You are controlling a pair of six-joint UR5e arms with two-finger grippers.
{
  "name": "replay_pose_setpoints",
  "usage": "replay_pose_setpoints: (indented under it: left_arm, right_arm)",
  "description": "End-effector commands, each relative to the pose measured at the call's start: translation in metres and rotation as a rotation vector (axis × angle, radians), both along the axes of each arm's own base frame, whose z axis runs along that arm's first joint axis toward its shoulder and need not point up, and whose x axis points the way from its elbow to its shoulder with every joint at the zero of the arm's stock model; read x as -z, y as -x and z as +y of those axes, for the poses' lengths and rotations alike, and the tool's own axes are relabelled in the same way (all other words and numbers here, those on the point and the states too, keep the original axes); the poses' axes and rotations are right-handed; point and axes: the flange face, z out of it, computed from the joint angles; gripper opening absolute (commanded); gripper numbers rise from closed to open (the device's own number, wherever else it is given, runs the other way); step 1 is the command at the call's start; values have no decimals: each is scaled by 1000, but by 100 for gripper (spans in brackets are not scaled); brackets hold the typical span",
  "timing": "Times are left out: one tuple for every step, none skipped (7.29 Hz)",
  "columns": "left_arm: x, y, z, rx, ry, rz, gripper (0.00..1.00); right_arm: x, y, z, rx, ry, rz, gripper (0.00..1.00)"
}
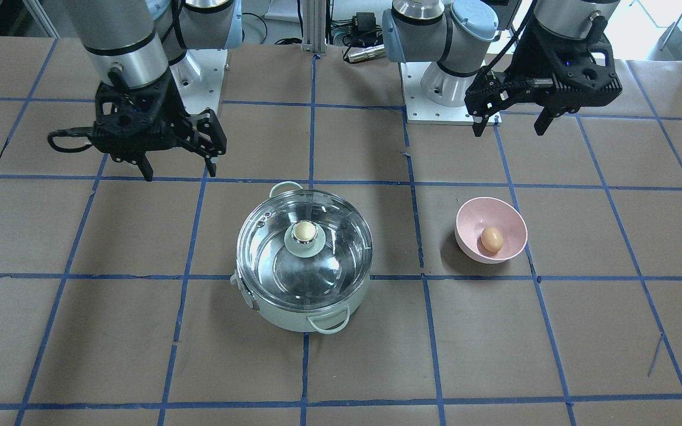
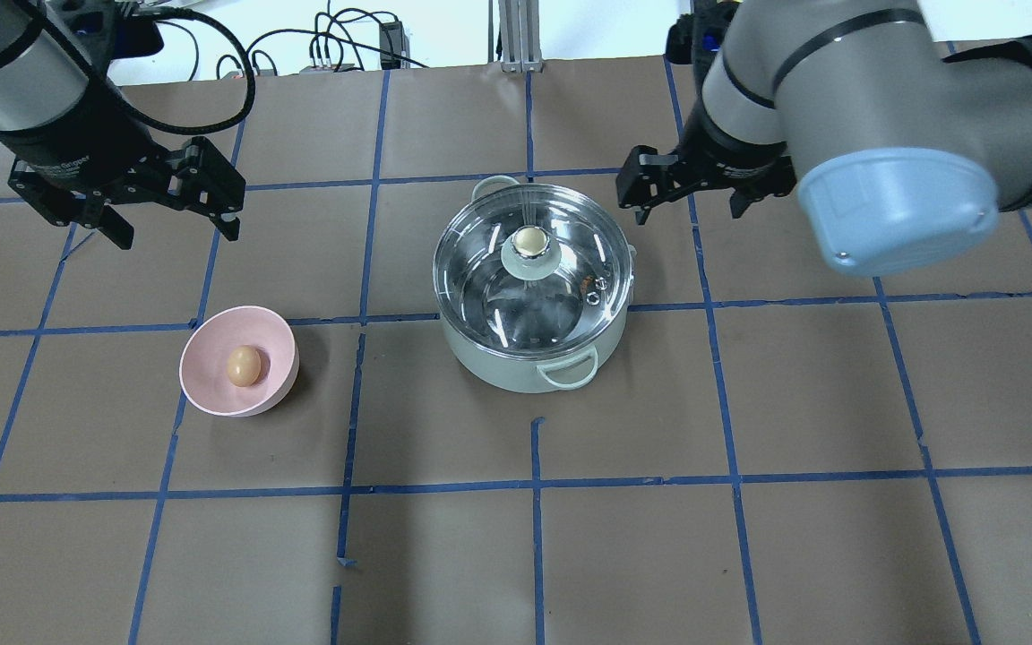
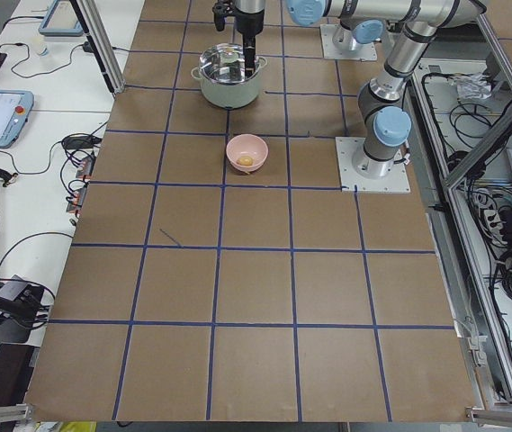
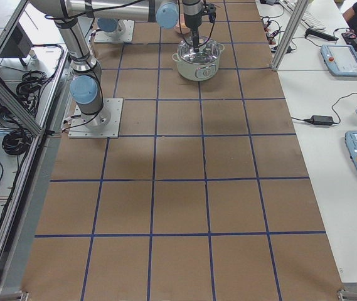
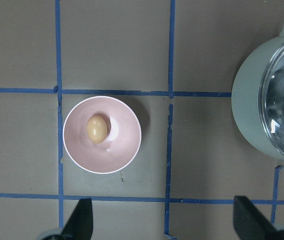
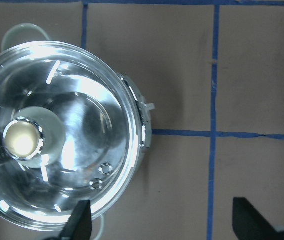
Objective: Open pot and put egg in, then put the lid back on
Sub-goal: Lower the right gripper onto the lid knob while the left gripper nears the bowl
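The pale mint-green pot [image 2: 516, 372] stands mid-table with the clear glass lid [image 2: 570, 269] on it, its gold-topped knob [image 2: 529, 241] upright. The tan egg [image 2: 244, 365] lies in a pink bowl [image 2: 202, 399] to the pot's left. My left gripper [image 2: 177, 233] is open and empty, raised behind the bowl; its wrist view shows the egg [image 5: 97, 128] below. My right gripper [image 2: 691, 210] is open and empty, raised beside the pot's far right; its wrist view shows the lid [image 6: 92, 90] and knob [image 6: 22, 140].
The table is brown paper with a blue tape grid [image 2: 534, 484]. The arms' base plates [image 1: 436, 100] sit at the robot's side of the table. Screens and cables lie on side benches [image 3: 4, 108] beyond the table's edge.
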Motion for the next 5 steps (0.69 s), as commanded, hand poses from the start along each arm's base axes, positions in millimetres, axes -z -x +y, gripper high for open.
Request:
replay_pose_setpoints:
  left_arm:
    - [15,3,-1,-11,-35,2,100]
    - [19,-3,-1,-14,-42,11,100]
    - [31,-15,-7,-25,-60,14,100]
    - [47,-41,-19,-73,-58,18,100]
    - [73,-59,-27,-106,-69,23,100]
  right_arm:
    - [28,-64,-13,57,-7,-27,100]
    - [38,-79,-13,90,-18,-34,100]
    - [48,-92,-10,137,-39,-38,100]
    - [59,-103,-15,135,-21,-41,100]
    - [64,-117,-15,145,-13,-52,100]
